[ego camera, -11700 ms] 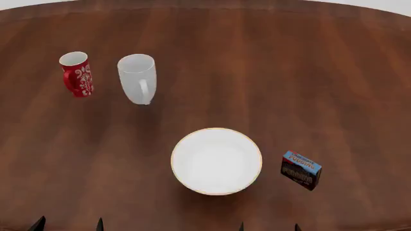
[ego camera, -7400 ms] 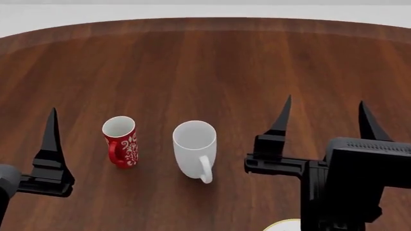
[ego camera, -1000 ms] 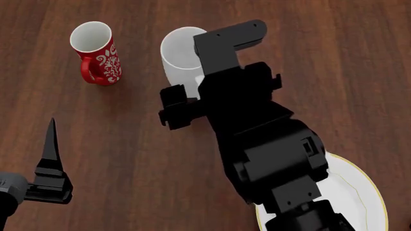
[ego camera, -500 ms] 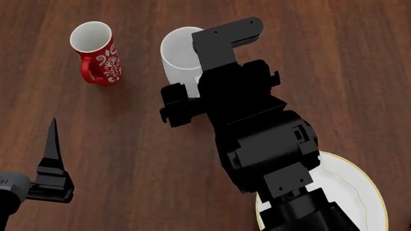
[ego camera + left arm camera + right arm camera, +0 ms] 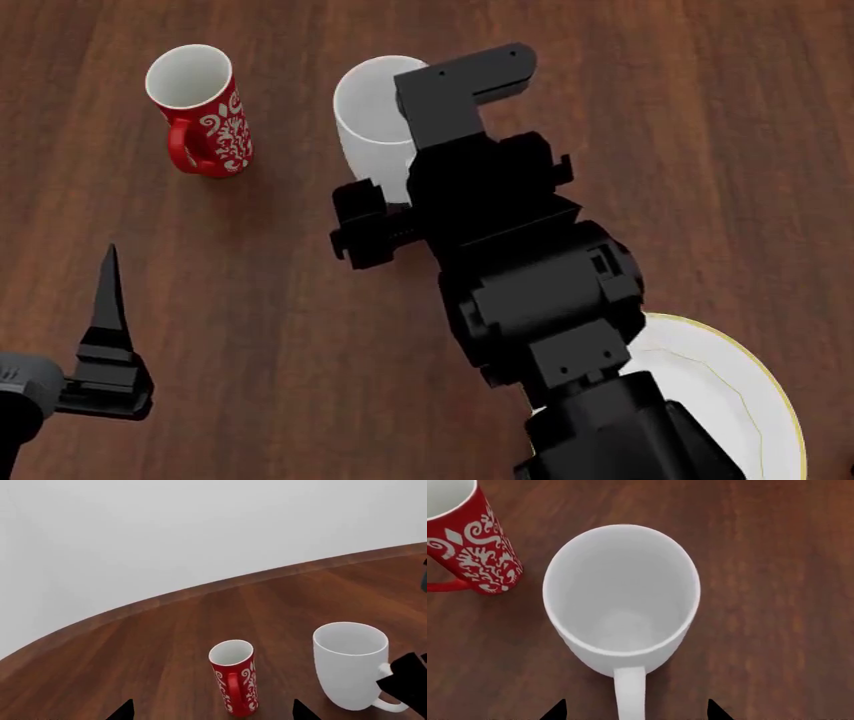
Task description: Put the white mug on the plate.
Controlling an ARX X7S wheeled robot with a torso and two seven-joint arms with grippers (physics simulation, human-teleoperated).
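Observation:
The white mug (image 5: 620, 595) stands upright on the table, its handle (image 5: 629, 695) pointing back at my right gripper (image 5: 635, 713). That gripper is open, one fingertip on each side of the handle and apart from it. In the head view my right arm (image 5: 521, 270) covers the near side of the white mug (image 5: 363, 105) and part of the gold-rimmed plate (image 5: 727, 385) at the lower right. My left gripper (image 5: 212, 714) is open and holds nothing, short of the red mug (image 5: 233, 680). One of its fingers (image 5: 107, 300) shows at the head view's lower left.
The red floral mug (image 5: 200, 110) stands just left of the white mug, a small gap between them. The dark wooden table (image 5: 267, 300) has a curved far edge (image 5: 200, 587) with a pale wall behind it.
My right arm has shifted slightly toward the white mug, uncovering a bit more of the plate. Both mugs and the left gripper stay where they were.

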